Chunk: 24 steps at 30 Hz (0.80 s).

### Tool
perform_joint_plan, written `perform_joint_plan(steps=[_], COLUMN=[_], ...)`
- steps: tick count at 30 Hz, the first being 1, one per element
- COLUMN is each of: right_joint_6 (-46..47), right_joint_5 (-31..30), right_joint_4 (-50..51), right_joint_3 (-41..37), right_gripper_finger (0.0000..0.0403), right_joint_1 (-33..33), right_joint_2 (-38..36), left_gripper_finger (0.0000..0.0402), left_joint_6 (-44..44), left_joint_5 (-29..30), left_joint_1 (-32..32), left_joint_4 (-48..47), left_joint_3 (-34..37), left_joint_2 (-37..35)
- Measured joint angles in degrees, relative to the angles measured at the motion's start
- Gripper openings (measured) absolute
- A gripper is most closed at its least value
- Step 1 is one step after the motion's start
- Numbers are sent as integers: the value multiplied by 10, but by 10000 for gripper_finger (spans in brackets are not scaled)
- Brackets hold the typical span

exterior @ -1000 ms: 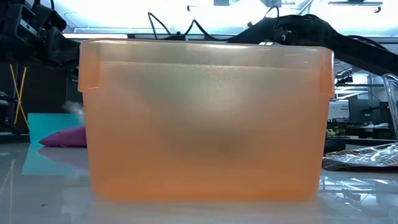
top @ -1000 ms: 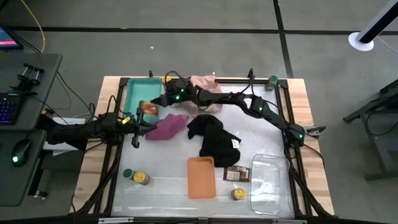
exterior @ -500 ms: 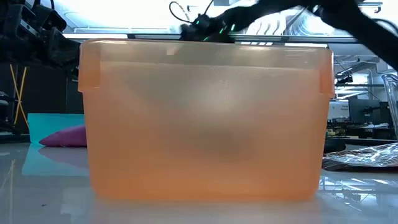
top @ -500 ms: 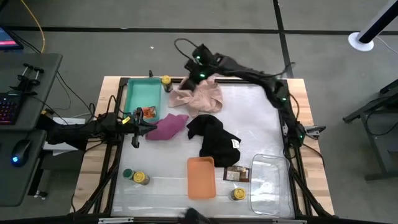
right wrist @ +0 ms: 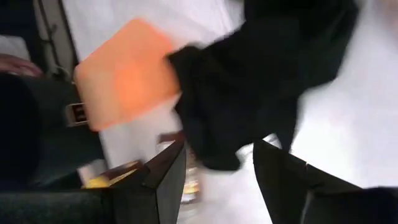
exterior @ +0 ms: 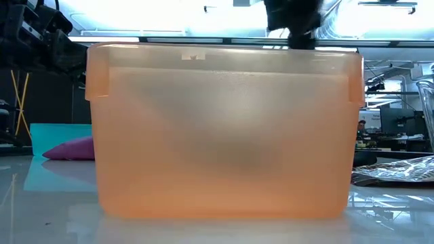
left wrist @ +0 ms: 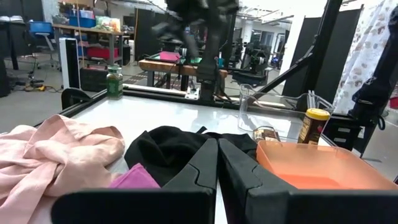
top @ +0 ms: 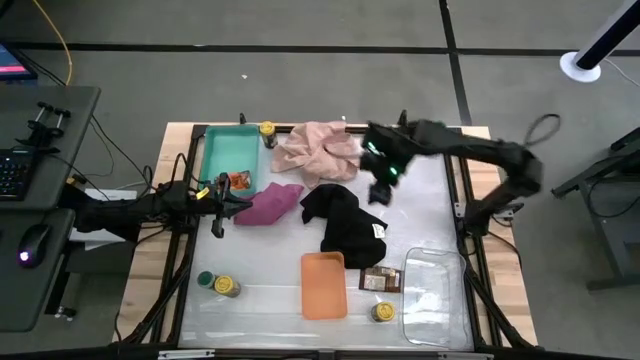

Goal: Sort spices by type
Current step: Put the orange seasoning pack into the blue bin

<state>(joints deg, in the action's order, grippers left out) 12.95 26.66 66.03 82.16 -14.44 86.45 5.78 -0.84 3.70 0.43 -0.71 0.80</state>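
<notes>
In the high view my right gripper [top: 381, 186] hangs open above the table, between the pink cloth [top: 316, 150] and the black cloth [top: 342, 220]. Its wrist view looks down past the open fingers [right wrist: 217, 171] on the black cloth [right wrist: 261, 81] and the orange tray [right wrist: 124, 71]. My left gripper [top: 216, 203] waits shut at the left edge beside the magenta cloth [top: 268, 204]. An orange-red packet [top: 238, 179] lies in the teal tray [top: 228, 150]. One yellow-lidded jar [top: 267, 129] stands at the far edge, two more [top: 227, 287] [top: 382, 312] near the front. A green-lidded jar [top: 205, 279] and a brown packet [top: 380, 280] are there too.
A clear tray [top: 435, 295] sits at the near right corner. In the low view the orange tray [exterior: 224, 129] blocks most of the table. The left wrist view shows a green-lidded jar [left wrist: 113, 81] at the far right corner. Bare table lies right of the black cloth.
My right gripper has left the teal tray, swung up over the table's far edge, then come across toward the right and lower, over the table's middle right. The orange-red packet stays in the teal tray. The pink cloth, earlier half hidden under the arm, now shows spread out.
</notes>
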Motion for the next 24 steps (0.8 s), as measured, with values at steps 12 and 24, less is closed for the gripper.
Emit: perform_joint_plan(steps=[12, 24], right_joint_6=[102, 117], right_joint_5=[-78, -103], right_joint_4=[-130, -155], right_joint_3=[-146, -146], right_gripper_finger=[178, 178], right_joint_1=[299, 328], right_joint_2=[-51, 99], left_gripper_finger=[1, 1], left_joint_6=[0, 0], left_joint_5=[0, 0], left_joint_1=[0, 0], left_joint_4=[0, 0], left_joint_3=[0, 0], left_joint_2=[0, 0])
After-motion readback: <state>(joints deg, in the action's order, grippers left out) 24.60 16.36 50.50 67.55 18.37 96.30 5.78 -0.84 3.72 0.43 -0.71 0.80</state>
